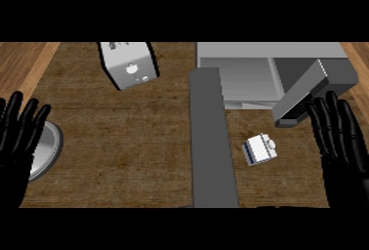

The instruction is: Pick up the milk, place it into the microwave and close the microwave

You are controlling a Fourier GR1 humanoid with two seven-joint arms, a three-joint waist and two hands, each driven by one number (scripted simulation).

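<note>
Two black hands come up from the lower edge of the head view, one at each side, over a dark brown wooden table [115,146]. At the left edge of the frame the left hand [20,134] stands with its fingers straight, pointing up and slightly fanned, holding nothing; it partly covers a round metal plate [49,146] that lies at the frame's left edge. At the right edge the right hand [337,132] shows the same way, fingers straight and a little spread, also holding nothing, its fingertips close under the lower end of a dark grey slab.

The milk [259,150] is a small white carton with a dark blue side, lying on the table right of centre, a bit below the middle of the frame. It sits between a long grey bar [211,141] that runs from the upper middle down to the lower edge and the right hand, touching neither, and is below the microwave.

The microwave [249,73] fills the upper right of the frame, light grey, with its cavity open toward the viewer. Its door [306,93] is swung out and points toward the viewer, the long grey bar running down to the lower edge left of the milk.

In the upper left of the frame a silver toaster [130,66] stands on the table, tilted in the view, well apart from the milk.
</note>
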